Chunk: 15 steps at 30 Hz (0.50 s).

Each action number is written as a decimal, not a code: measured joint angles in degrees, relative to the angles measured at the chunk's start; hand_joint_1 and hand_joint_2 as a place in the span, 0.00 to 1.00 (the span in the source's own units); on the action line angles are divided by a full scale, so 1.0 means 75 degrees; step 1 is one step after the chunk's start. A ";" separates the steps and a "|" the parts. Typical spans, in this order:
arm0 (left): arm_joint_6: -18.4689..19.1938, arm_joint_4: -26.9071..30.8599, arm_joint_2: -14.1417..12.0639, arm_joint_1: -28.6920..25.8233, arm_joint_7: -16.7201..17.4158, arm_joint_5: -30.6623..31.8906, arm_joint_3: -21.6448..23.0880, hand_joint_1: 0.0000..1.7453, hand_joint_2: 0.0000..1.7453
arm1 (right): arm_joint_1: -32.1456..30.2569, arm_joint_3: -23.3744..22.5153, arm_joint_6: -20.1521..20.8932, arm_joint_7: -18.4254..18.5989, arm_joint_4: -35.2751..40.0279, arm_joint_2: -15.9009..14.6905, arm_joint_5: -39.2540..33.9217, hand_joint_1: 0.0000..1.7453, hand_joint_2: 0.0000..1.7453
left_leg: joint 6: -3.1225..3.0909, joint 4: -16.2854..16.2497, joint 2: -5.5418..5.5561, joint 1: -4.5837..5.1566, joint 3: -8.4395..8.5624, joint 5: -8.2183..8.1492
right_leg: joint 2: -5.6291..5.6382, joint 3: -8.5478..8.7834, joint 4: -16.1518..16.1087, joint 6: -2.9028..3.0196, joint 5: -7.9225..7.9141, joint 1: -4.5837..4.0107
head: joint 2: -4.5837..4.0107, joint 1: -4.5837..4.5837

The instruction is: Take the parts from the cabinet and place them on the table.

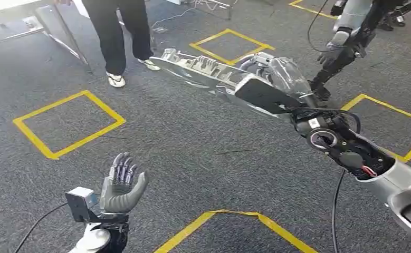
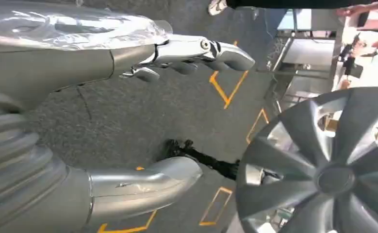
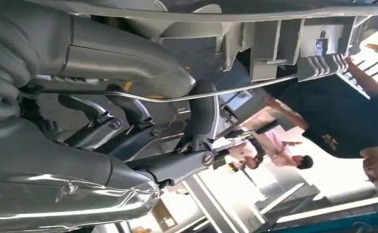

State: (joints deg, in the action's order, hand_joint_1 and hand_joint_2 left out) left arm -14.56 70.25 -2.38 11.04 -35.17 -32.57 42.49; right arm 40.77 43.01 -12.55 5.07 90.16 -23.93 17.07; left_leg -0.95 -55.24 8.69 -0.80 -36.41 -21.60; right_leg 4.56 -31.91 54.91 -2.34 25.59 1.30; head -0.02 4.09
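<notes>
A silver wheel cover [image 1: 203, 71] hangs edge-on above the grey carpet in the head view, held out ahead at the centre. My right hand [image 1: 282, 76] grips its near rim. In the right wrist view the dark fingers [image 3: 128, 126] curl round the wire ring on the back of the wheel cover [image 3: 274, 53]. My left hand [image 1: 121, 187] is low at the left, palm up, fingers spread, holding nothing. In the left wrist view, the left hand [image 2: 80, 68] is spread wide, and the spoked face of the wheel cover [image 2: 322, 165] shows beyond it, apart from the fingers.
A person in black trousers and white shoes [image 1: 116, 31] stands ahead, next to a metal table frame [image 1: 60, 26]. Yellow tape squares [image 1: 68, 124] mark the carpet. Another robot [image 1: 351, 31] stands at the far right. A cable [image 1: 336, 211] runs along the floor.
</notes>
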 joint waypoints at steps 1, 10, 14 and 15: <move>0.0000 0.0008 -0.0006 -0.0042 0.0020 -0.0003 0.0000 0.00 1.00 | -0.0006 0.0000 -0.0003 0.0011 0.0026 0.0000 0.0000 1.00 1.00 | 0.0049 0.0044 0.0111 -0.0028 -0.0019 0.0027 | -0.0066 -0.0005 0.0007 0.0016 0.0006 -0.0022 | 0.0000 0.0008; -0.0137 0.0114 -0.0070 -0.0140 0.0064 -0.0035 0.0006 0.00 1.00 | -0.0194 0.0000 -0.0035 0.0108 0.0122 -0.0055 0.0000 1.00 1.00 | 0.0303 -0.2033 -0.1131 0.0027 -0.0965 -0.0848 | -0.1055 0.0094 -0.0184 0.0215 -0.0073 -0.0016 | 0.0000 -0.0385; -0.0146 0.0221 -0.0084 -0.0122 0.0064 -0.0081 0.0006 0.00 1.00 | -0.0190 -0.0020 -0.0079 0.0183 0.0257 -0.0177 0.0006 1.00 1.00 | 0.0139 0.0039 -0.1818 0.0176 0.0135 -0.0201 | -0.1349 0.0060 -0.0049 0.0076 0.0038 -0.0121 | 0.0003 -0.0500; -0.0146 0.0239 -0.0085 -0.0124 0.0058 -0.0093 0.0006 0.00 1.00 | -0.0181 -0.0015 -0.0087 0.0210 0.0274 -0.0192 0.0015 1.00 1.00 | 0.0068 -0.0014 -0.1727 0.0158 0.0097 -0.0200 | -0.1430 0.0073 -0.0070 0.0061 0.0037 -0.0128 | 0.0000 -0.0422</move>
State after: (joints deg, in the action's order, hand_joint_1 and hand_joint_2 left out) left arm -15.65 72.04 -3.02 10.11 -34.73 -33.27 42.53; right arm 39.42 42.91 -13.20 6.65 92.22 -25.38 17.18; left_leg -0.44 -55.35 -4.26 0.39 -35.68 -23.10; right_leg -6.16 -31.37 54.38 -1.88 25.87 0.34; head -0.02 0.92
